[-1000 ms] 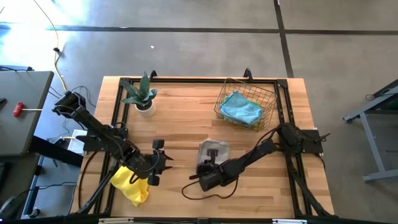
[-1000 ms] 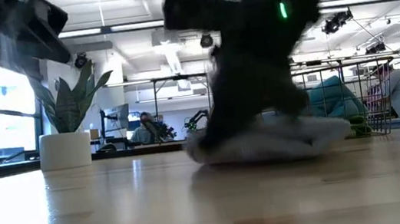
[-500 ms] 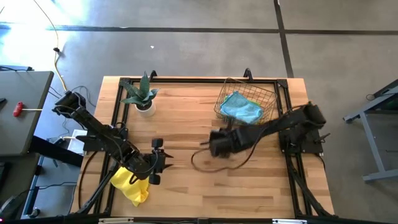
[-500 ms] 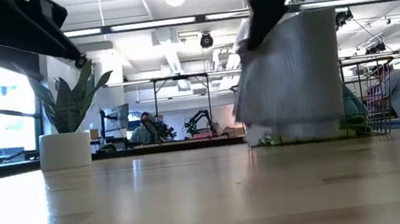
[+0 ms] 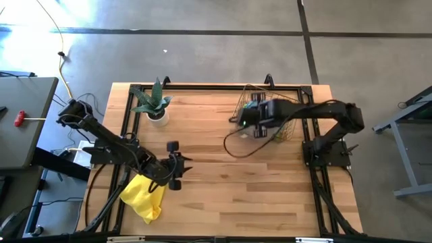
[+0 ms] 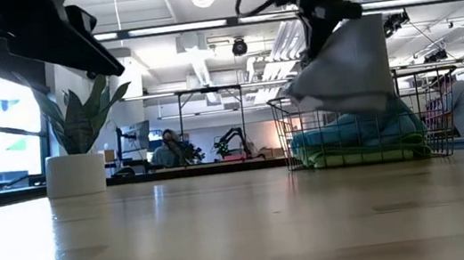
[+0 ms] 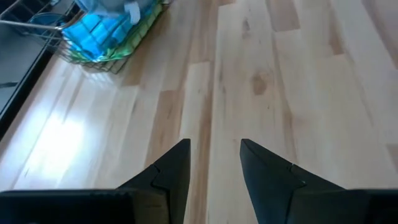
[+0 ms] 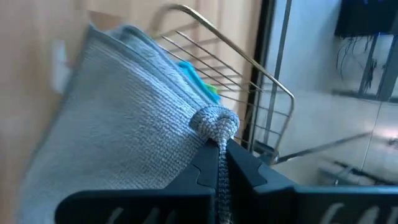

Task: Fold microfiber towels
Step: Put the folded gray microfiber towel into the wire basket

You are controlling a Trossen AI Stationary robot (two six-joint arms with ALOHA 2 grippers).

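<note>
Swinging up from the table's front middle, the right arm now carries the folded grey towel [image 6: 345,66] to just above the wire basket [image 5: 282,128] near the far right corner, right gripper [image 8: 219,163] pinched tight on a bunched fold. Blue and green towels [image 6: 359,138] lie stacked in that basket, a yellow towel [image 5: 143,198] lies on the table at the front left, and the left gripper [image 7: 214,163] hovers beside it, fingers parted and empty. Held by so little cloth, the grey towel could fall open or catch the basket rim when released.

Grey towel [image 8: 124,112], blue towel [image 6: 367,130], yellow towel [image 5: 143,196]
</note>
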